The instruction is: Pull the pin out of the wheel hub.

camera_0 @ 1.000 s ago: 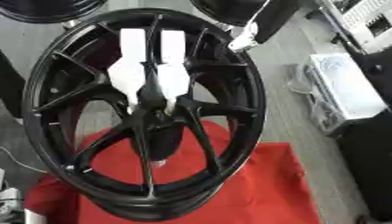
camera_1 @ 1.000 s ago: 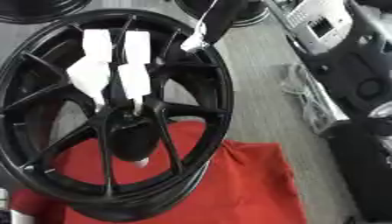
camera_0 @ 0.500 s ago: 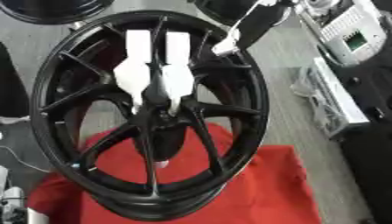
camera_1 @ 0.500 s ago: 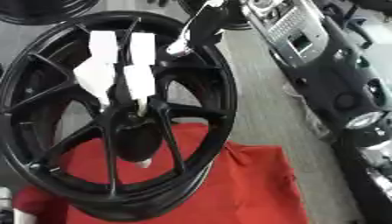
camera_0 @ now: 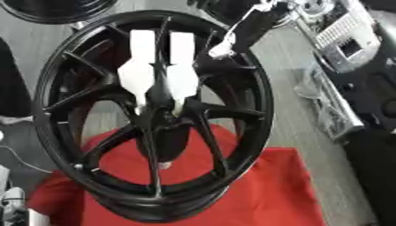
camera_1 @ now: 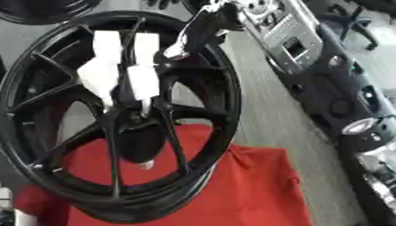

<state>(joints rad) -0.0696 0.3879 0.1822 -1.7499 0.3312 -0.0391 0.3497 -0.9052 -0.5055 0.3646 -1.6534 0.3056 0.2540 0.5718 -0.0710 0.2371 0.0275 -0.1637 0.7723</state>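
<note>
A black multi-spoke wheel (camera_0: 255, 110) stands tilted on a red cloth (camera_0: 271, 194). Over its hub (camera_0: 158, 117) lie two white paddle-shaped pieces (camera_0: 139, 66) side by side, narrowing down to the hub's centre. A small white end (camera_0: 164, 165) shows below the hub, behind the spokes. My right arm comes in from the upper right. Its hand (camera_0: 232, 37) is black with a pale tip and hangs over the rim's upper right part, apart from the white pieces. What it touches is too blurred to make out. My left hand shows in neither view.
My grey and black right arm hangs above the floor on the right. Part of another black wheel (camera_0: 54, 9) shows at the top left. A small pale thing (camera_0: 12, 198) sits at the lower left edge.
My right arm has moved further in, so more of the background on the right is covered. My right hand stays by the rim's upper right, slightly nearer the white pieces. The wheel and white pieces have not moved.
</note>
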